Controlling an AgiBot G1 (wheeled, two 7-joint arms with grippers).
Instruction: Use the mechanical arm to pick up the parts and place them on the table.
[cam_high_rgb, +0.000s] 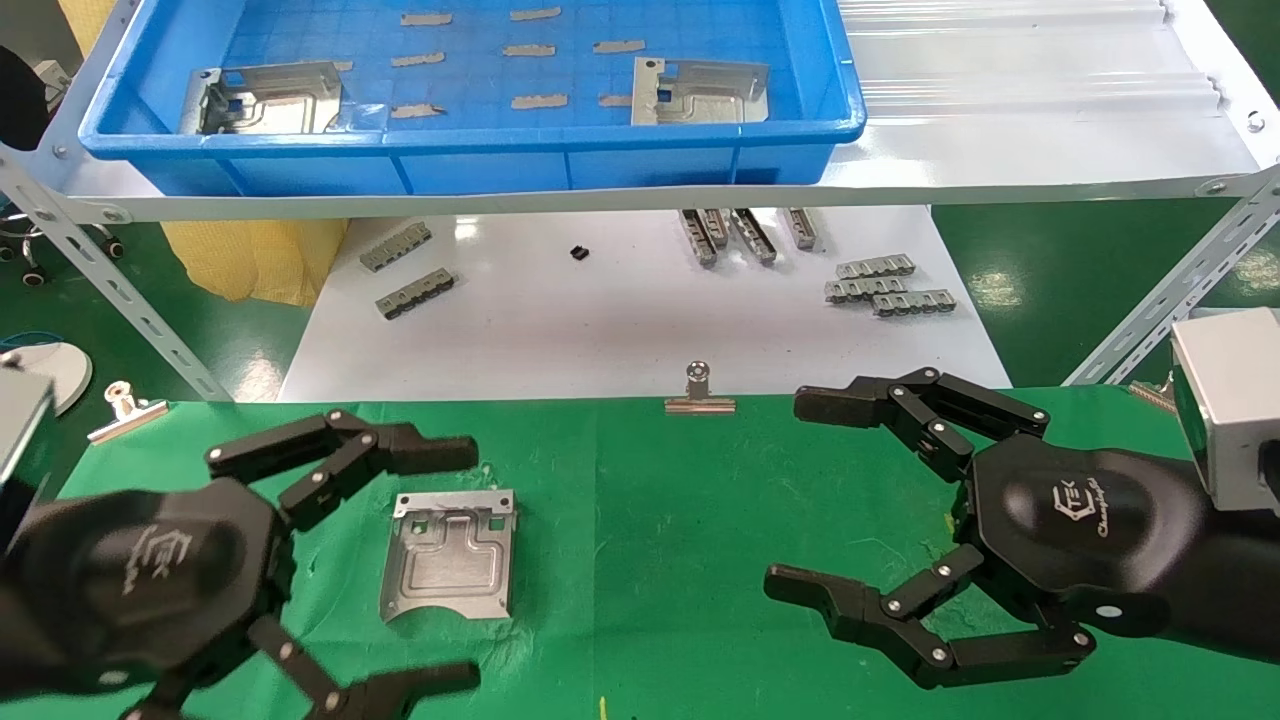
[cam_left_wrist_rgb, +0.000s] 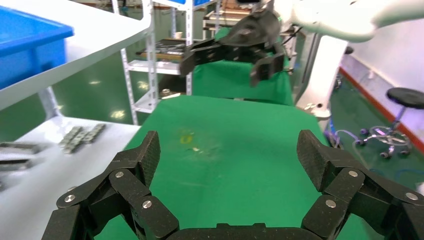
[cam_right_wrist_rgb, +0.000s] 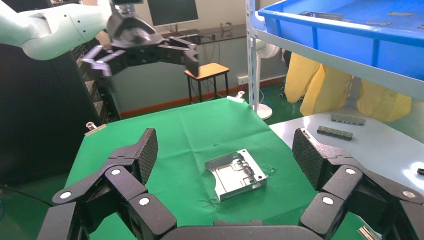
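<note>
One silvery part (cam_high_rgb: 440, 570) lies flat on the green table (cam_high_rgb: 650, 560), left of centre; it also shows in the right wrist view (cam_right_wrist_rgb: 235, 173). Two more parts lie in the blue bin, one at its left (cam_high_rgb: 270, 98) and one at its right (cam_high_rgb: 700, 92). My left gripper (cam_high_rgb: 468, 565) is open and empty, its fingers high above the cloth. My right gripper (cam_high_rgb: 785, 492) is open and empty over the right half of the cloth. The left wrist view shows open jaws (cam_left_wrist_rgb: 231, 155) over bare cloth with a yellowish mark (cam_left_wrist_rgb: 187, 137).
The blue bin (cam_high_rgb: 480, 160) stands on a raised white shelf at the back, holding several small grey strips. Below it a white board (cam_high_rgb: 600, 330) carries more strips. Binder clips (cam_high_rgb: 700, 395) (cam_high_rgb: 125, 410) sit on the cloth's far edge. Slanted metal struts flank both sides.
</note>
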